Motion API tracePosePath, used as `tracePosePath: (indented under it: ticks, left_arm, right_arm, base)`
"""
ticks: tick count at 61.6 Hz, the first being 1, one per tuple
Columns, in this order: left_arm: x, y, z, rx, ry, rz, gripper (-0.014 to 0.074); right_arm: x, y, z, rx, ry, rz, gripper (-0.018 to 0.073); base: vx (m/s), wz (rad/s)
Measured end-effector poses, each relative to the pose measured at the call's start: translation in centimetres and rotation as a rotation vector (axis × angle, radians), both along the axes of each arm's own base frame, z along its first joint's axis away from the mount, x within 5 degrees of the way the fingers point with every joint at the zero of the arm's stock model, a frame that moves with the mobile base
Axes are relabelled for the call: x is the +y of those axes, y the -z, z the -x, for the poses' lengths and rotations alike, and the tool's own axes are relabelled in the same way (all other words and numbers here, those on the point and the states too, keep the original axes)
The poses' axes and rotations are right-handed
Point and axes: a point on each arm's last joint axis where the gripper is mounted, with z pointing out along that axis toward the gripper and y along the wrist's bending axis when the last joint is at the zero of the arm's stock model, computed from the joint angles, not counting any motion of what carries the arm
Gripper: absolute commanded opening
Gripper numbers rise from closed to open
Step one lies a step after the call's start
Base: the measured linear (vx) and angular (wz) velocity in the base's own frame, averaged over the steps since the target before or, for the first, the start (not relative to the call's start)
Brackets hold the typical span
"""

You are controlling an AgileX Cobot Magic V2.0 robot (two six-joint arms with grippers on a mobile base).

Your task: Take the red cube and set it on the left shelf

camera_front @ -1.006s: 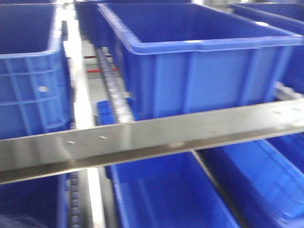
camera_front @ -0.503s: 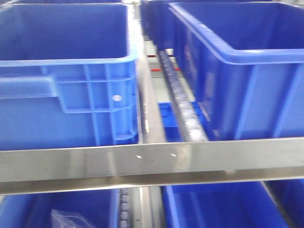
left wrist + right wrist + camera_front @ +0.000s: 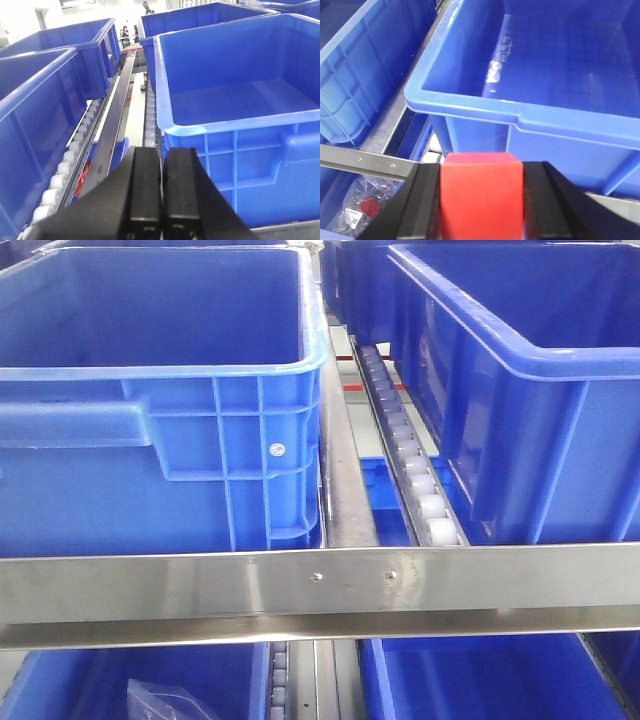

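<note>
The right gripper (image 3: 481, 200) is clamping the cube (image 3: 481, 187) firmly, hovering short of the shelf (image 3: 365, 161) facing a crate (image 3: 560, 150), so I'd be lifting it clear of the rim before letting go, while the left gripper (image 3: 160, 195) is pinched together, holding nothing.

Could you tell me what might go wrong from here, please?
The red cube in the right gripper seems to face the right-hand crate; releasing here may miss the left crate.
The open gap beside the roller track could swallow a dropped cube.
Coming in low risks striking the steel front rail.
</note>
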Motion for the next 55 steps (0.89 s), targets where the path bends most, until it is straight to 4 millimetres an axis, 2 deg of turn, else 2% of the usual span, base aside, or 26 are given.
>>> tracePosePath:
  ticks: [55]
  left_arm:
    - [0.0, 0.0, 0.0, 0.0, 0.0, 0.0, 0.0106]
  right_arm:
    - [0.0, -0.02, -0.01, -0.002, 0.0, 0.0, 0.0055]
  base:
    - [0.0, -0.03]
